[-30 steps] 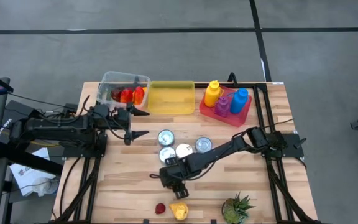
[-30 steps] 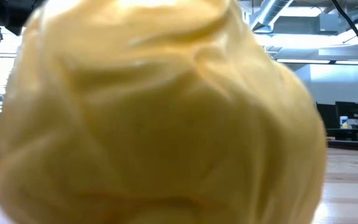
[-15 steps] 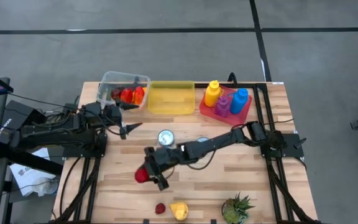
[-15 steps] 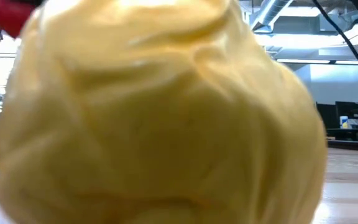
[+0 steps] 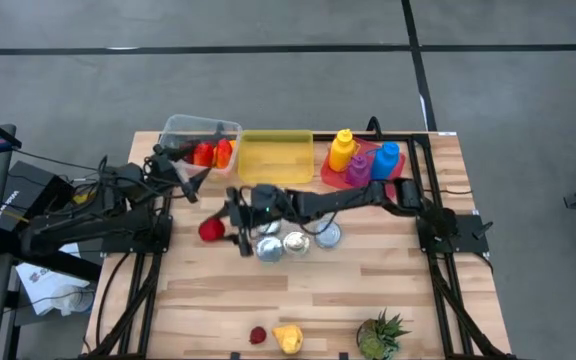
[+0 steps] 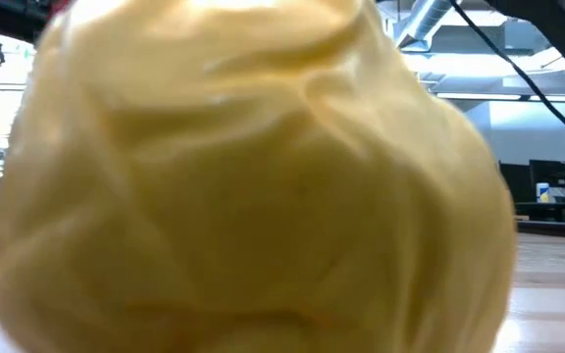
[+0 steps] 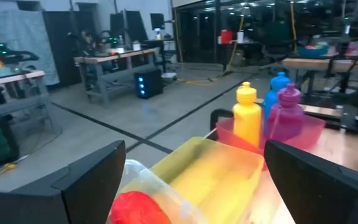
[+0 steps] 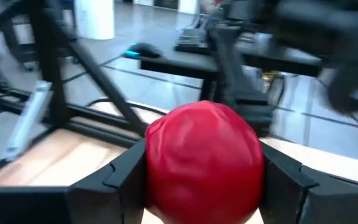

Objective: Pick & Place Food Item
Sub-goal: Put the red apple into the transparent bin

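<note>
Red fruit (image 5: 211,230) clamped in right pincer (image 5: 225,228), carried up-counter from front edge since a second ago, now held above counter (image 5: 368,290) near clear bin (image 5: 198,130). Left pincer (image 5: 190,171) spread, drawn back. Handover to left pincer judged next.

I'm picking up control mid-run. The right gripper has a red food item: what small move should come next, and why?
Probably carry it a little farther toward the left gripper. The right gripper is shut on the red food item over bare table, short of the clear bin, which already holds red pieces. The left gripper waits open beside the bin.
</note>
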Robot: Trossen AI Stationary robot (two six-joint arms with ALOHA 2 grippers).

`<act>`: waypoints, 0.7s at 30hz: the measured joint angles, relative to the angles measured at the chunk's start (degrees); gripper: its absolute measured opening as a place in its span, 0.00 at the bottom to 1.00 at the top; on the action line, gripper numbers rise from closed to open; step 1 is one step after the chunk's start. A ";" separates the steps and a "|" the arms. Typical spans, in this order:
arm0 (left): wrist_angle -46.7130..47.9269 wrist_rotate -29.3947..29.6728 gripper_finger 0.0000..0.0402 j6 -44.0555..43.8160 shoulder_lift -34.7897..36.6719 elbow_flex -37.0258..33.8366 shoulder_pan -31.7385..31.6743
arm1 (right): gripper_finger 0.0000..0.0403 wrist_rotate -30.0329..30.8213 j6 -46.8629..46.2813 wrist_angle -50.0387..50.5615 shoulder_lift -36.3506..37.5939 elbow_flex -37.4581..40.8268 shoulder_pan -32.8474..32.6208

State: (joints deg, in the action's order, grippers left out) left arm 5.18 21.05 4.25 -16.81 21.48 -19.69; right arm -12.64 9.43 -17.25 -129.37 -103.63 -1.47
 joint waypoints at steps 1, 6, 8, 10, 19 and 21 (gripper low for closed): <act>0.36 0.01 0.93 0.00 0.28 0.02 -0.03 | 0.54 0.00 -0.15 -0.20 -0.02 0.00 0.87; 2.24 -2.51 0.93 -0.20 0.61 0.02 -0.01 | 0.54 0.03 -0.47 -0.58 -0.02 0.00 4.94; 2.11 -4.19 0.93 -0.38 0.61 0.02 -0.01 | 0.54 0.02 -0.66 -0.26 -0.02 0.00 6.31; 2.05 -4.91 0.93 -0.51 0.61 0.02 -0.01 | 0.54 0.02 -1.41 0.30 -0.02 0.00 7.42; 0.74 -17.03 0.93 -2.86 0.61 0.02 0.01 | 0.54 0.35 -1.77 4.82 -0.07 0.00 10.27; -0.02 -21.60 0.93 -4.99 0.61 0.02 0.01 | 0.54 0.37 -1.52 5.13 -0.10 0.00 10.31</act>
State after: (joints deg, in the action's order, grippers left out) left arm 5.15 -0.56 -0.74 -16.21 21.50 -19.68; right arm -12.27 7.91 -12.12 -129.47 -103.63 8.84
